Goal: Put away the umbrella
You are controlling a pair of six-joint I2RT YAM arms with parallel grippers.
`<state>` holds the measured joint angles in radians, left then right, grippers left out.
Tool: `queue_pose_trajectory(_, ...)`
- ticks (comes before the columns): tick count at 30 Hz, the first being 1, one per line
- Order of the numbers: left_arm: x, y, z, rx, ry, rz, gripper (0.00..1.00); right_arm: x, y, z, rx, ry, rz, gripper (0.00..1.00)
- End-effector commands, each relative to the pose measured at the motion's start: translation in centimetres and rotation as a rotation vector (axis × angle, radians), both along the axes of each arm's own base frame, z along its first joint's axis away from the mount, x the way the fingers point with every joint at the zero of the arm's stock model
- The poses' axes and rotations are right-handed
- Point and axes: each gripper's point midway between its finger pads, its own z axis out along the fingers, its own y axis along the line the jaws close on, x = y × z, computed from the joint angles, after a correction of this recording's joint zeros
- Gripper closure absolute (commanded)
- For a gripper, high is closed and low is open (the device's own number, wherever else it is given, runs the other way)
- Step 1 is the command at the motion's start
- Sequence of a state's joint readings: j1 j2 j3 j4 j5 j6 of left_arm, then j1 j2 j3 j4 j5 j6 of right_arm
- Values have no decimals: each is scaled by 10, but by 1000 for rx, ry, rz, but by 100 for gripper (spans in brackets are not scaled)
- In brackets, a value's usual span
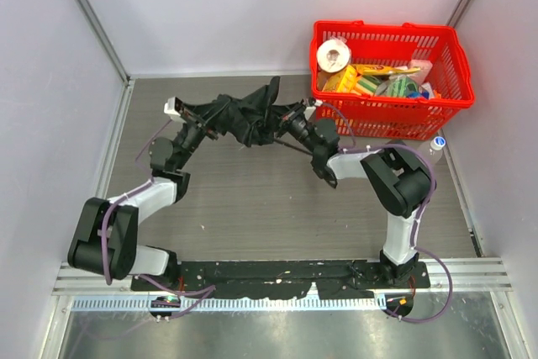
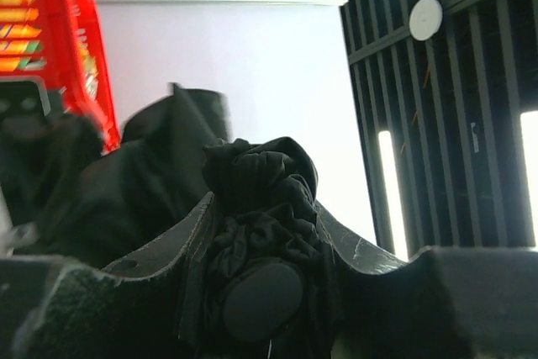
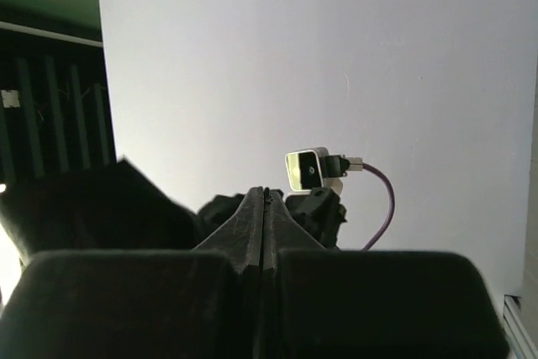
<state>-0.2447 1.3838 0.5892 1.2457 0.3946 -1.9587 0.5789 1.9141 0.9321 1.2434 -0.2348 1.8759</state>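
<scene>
1. Your left arm reaches back, and the left gripper [image 2: 267, 241] is clamped partway closed on bunched fabric of the umbrella [image 1: 248, 115].
2. Your right arm bends inward, and the right gripper [image 3: 264, 216] has its fingers pressed together. You can't tell whether they pinch anything.
3. The umbrella spans between both grippers.
4. The red basket [image 1: 395, 117] holds a white roll [image 1: 334, 55] and packets [image 1: 345, 81] whose print is too small to read.
</scene>
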Motion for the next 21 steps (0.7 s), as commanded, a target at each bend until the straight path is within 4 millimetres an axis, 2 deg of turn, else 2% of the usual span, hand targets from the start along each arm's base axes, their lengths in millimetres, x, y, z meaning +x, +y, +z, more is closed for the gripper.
queue_pose_trajectory(1,-64,-3,29,-82,-57,-216,100,31,-59,64,3,-241,-205,100)
queue_pose_trajectory(4,-72,-7,2,14,-4,-210,100,24,-59,71,-101,-331,-223,100)
queue_pose_trajectory(5,-73,-8,-8,57,22,-201,100,19,-60,81,-124,-378,-233,100)
queue_pose_trajectory(6,-73,-10,-24,111,62,-196,100,18,-59,79,-159,-391,-232,100)
queue_pose_trajectory(8,-78,-10,-45,189,123,-175,100,9,-62,95,-238,-457,-255,100)
queue_pose_trajectory(11,-81,-9,-73,312,192,-152,100,7,-67,96,-311,-473,-287,100)
queue_pose_trajectory(16,-88,-6,-96,401,264,-145,100,11,-83,94,-293,-438,-338,100)
queue_pose_trajectory(21,-99,-4,-116,445,317,-156,100,15,-82,100,-335,-480,-357,100)
